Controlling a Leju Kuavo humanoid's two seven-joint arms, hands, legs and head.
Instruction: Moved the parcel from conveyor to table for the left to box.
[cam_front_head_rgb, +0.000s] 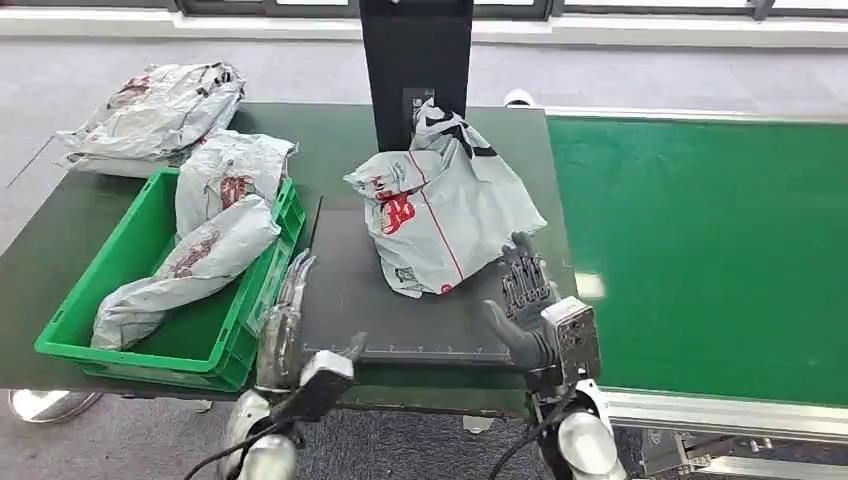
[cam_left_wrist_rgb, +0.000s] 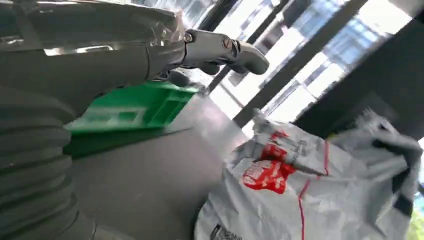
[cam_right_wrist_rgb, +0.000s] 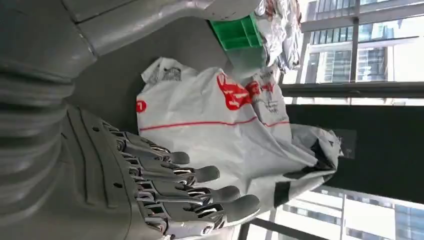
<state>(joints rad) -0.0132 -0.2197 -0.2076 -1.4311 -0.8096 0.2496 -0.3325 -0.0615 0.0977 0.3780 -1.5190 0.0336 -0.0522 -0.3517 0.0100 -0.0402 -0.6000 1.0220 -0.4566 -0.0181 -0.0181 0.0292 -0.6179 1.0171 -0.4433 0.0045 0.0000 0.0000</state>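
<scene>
A crumpled grey-white parcel (cam_front_head_rgb: 445, 215) with red print lies on a dark mat (cam_front_head_rgb: 350, 300) in the middle of the table, in front of a black post. My right hand (cam_front_head_rgb: 525, 290) is close beside its near right edge, fingers straight and apart, holding nothing. In the right wrist view the fingers (cam_right_wrist_rgb: 200, 192) stretch alongside the parcel (cam_right_wrist_rgb: 225, 135). My left hand (cam_front_head_rgb: 285, 320) hangs at the mat's left edge next to the green crate (cam_front_head_rgb: 140, 362), fingers extended and empty. The left wrist view shows that hand (cam_left_wrist_rgb: 100, 60) a short way from the parcel (cam_left_wrist_rgb: 310, 190).
The green crate holds two similar parcels (cam_front_head_rgb: 215, 235). More parcels (cam_front_head_rgb: 150, 115) are piled at the table's back left. A black post (cam_front_head_rgb: 415, 70) stands behind the mat. The green conveyor (cam_front_head_rgb: 700, 250) runs along the right of the dark table (cam_front_head_rgb: 330, 150).
</scene>
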